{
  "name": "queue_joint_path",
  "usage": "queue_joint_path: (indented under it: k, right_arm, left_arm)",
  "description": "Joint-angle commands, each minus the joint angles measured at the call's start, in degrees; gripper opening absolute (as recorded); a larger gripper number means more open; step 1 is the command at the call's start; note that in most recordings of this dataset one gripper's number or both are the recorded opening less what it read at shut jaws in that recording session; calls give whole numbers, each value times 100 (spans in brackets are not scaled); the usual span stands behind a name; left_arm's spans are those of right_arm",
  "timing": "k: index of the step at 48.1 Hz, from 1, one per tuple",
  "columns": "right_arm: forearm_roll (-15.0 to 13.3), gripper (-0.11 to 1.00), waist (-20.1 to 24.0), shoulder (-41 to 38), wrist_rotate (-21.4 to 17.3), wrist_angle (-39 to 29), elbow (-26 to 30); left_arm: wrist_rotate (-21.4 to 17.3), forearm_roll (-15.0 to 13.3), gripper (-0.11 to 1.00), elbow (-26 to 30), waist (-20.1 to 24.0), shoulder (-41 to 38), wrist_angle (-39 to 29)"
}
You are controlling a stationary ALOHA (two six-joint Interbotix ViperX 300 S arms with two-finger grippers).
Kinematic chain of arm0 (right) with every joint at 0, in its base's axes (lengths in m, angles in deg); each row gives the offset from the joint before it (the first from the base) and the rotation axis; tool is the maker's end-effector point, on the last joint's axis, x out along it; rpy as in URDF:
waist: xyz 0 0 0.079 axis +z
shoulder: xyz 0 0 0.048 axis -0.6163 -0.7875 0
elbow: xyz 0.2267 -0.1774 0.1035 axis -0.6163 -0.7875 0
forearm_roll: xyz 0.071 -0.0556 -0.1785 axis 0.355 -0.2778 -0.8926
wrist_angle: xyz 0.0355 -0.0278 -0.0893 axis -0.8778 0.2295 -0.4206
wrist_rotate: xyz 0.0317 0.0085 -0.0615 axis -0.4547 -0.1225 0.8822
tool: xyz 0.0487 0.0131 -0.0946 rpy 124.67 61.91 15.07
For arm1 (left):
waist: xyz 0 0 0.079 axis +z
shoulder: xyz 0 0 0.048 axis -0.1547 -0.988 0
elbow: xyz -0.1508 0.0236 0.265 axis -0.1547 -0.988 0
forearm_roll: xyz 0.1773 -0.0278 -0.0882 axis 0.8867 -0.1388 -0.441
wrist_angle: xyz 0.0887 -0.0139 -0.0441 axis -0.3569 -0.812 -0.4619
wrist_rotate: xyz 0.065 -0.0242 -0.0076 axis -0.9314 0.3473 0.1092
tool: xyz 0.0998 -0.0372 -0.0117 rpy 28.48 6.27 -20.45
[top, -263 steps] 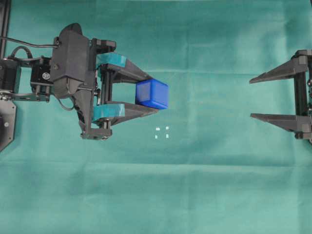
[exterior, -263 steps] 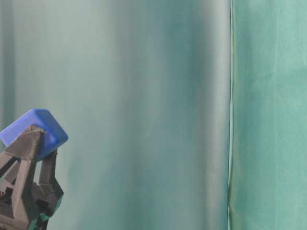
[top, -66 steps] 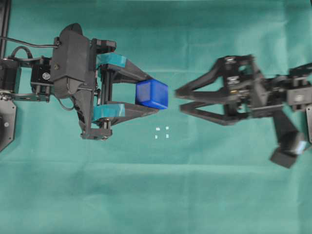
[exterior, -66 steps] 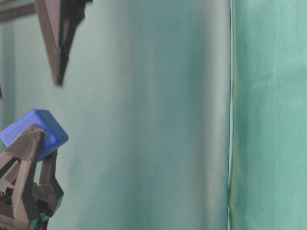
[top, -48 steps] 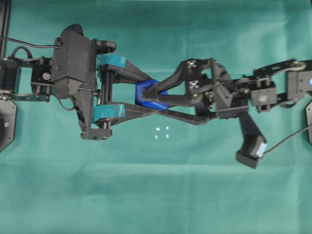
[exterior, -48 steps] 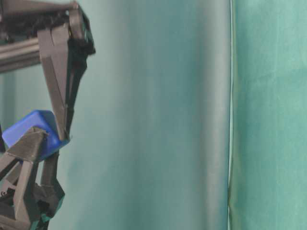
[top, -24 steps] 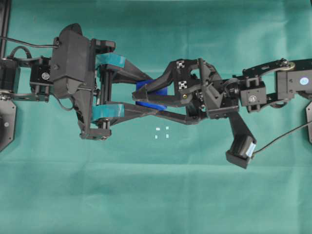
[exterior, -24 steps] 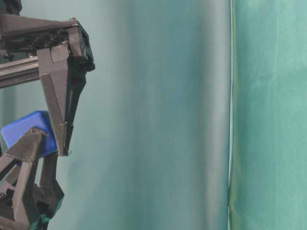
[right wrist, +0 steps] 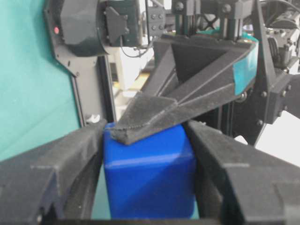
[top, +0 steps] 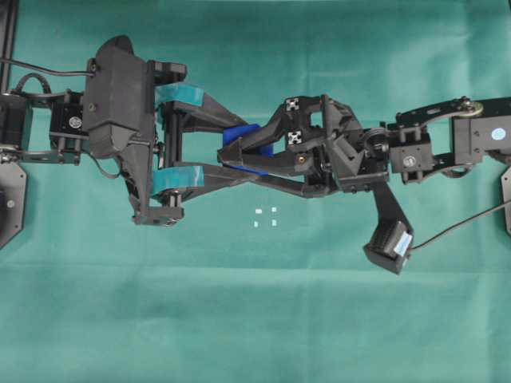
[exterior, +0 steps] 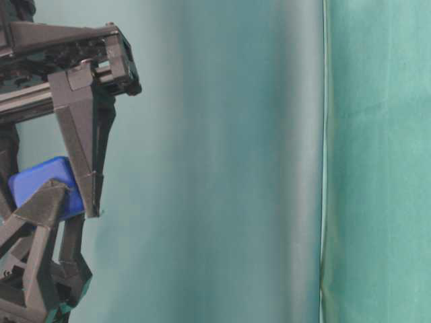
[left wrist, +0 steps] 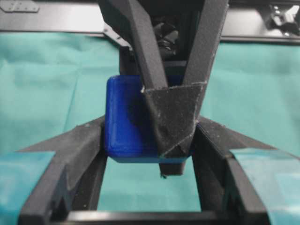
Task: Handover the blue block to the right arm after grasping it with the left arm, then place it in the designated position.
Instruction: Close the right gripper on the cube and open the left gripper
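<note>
A green cloth [top: 255,319] covered the whole table, with faint fold lines across it. In the overhead view the left arm [top: 120,120] reached in from the left edge, and its gripper [top: 239,155], fingers wrapped in teal tape [top: 180,94], pointed toward the centre. The blue block [top: 243,136] sat between those taped fingers, clamped at their tips, raised above the cloth in the upper middle of the frame. The right arm [top: 447,144] came in from the right edge, its plain black gripper [top: 227,155] crossing the left one so that the two sets of fingers interlocked around the block.

In the right wrist view the block [right wrist: 147,171] filled the gap between the two black fingers [right wrist: 56,164], both pressed against its sides, while a taped finger lay over its top edge. The left wrist view showed the block [left wrist: 124,117] gripped at the taped fingertips, a black finger [left wrist: 173,117] covering its face. The table-level view showed the block [exterior: 37,178] at the left edge.

The designated position [top: 265,216], four white dots, lay on the cloth just below the crossed fingers, uncovered.
</note>
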State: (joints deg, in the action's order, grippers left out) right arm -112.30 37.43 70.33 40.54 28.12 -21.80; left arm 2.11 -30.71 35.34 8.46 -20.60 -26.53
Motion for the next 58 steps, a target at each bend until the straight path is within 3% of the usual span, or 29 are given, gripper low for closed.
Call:
queue_joint_path:
  k: [1,31,38,42,58]
  right_arm:
    - [0,54,-26,132,-18,-9,176]
    - [18,54,-26,132,-62,-18,158]
    - [26,54,-26,132,-70,-18,158]
    - [26,54,-26,141,-70,-35,149]
    - [26,54,26,343,-70,-70,-62]
  left_arm:
    - [-18,0,47,62,-44,97,9]
    - [18,-9,48,79,-62,97,44]
    - [18,-9,85,62,-62,114,97]
    - [9,-9,98,53,-62,114,105]
    - [18,-9,99,-44,-18,290,88]
